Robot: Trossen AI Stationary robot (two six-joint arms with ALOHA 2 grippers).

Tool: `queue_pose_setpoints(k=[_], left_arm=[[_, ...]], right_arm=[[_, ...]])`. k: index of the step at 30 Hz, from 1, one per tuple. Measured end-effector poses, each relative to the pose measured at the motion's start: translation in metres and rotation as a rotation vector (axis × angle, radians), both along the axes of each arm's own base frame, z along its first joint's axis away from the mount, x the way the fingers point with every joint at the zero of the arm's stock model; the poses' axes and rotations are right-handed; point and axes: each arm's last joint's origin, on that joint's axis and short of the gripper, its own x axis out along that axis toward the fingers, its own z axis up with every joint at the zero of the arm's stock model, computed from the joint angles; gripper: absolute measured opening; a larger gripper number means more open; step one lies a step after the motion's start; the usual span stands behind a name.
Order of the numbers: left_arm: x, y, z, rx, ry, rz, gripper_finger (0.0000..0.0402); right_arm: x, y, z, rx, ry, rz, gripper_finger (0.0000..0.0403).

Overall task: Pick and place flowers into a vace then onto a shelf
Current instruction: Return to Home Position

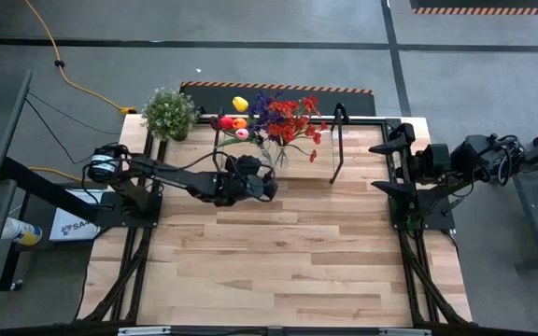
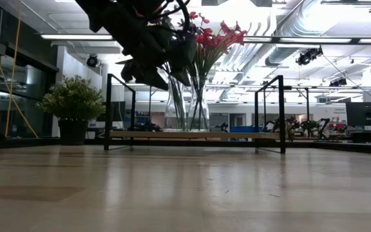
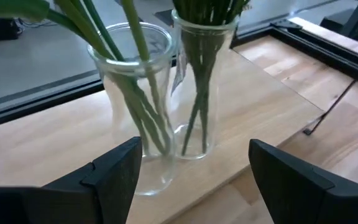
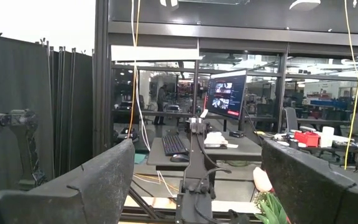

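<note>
Nothing loose lies on your pale plank bench (image 1: 278, 271) that I can see, so I judge the picking and placing finished. The low light-wood shelf on its thin black frame (image 3: 253, 109) sits at the bench's far edge. It carries the two tall clear glass vases (image 3: 135, 106) between its upright loops.

As I read it, all that remains is for the arms to go home. Your right claw (image 4: 197, 148) hangs at the bench's right edge, spread wide and empty. Your left claw (image 3: 194, 152) hovers just in front of the shelf, also spread wide, gripping nothing and clear of the glass.

The vases stand upright side by side; I cannot tell whether they touch. The long green-stemmed artificial flowers (image 1: 283, 119) fill them. Yellow, orange and pink tulips are on the left arm's side, red and purple sprays on the right's, with stems leaning on the rims.
</note>
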Motion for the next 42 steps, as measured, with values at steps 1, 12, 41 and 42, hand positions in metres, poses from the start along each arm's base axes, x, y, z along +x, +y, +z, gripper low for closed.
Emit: queue_pose_setpoints(k=[1,12,41,42], left_arm=[[0.000,-0.003,0.000,0.002,-0.003,-0.001,0.0326],[-0.010,-0.016,0.015,0.053,-0.025,0.018,0.0326],[-0.047,-0.115,0.149,0.075,0.038,-0.304,0.0326],[-0.053,-0.118,0.152,0.078,0.037,-0.311,0.0326]], right_arm=[[0.000,0.000,0.000,0.000,0.000,0.000,0.0337],[0.000,-0.001,0.001,0.004,-0.013,-0.017,0.0339],[-0.017,-0.008,0.005,0.028,-0.042,-0.040,0.0337],[-0.019,-0.009,0.005,0.032,-0.045,-0.039,0.0338]])
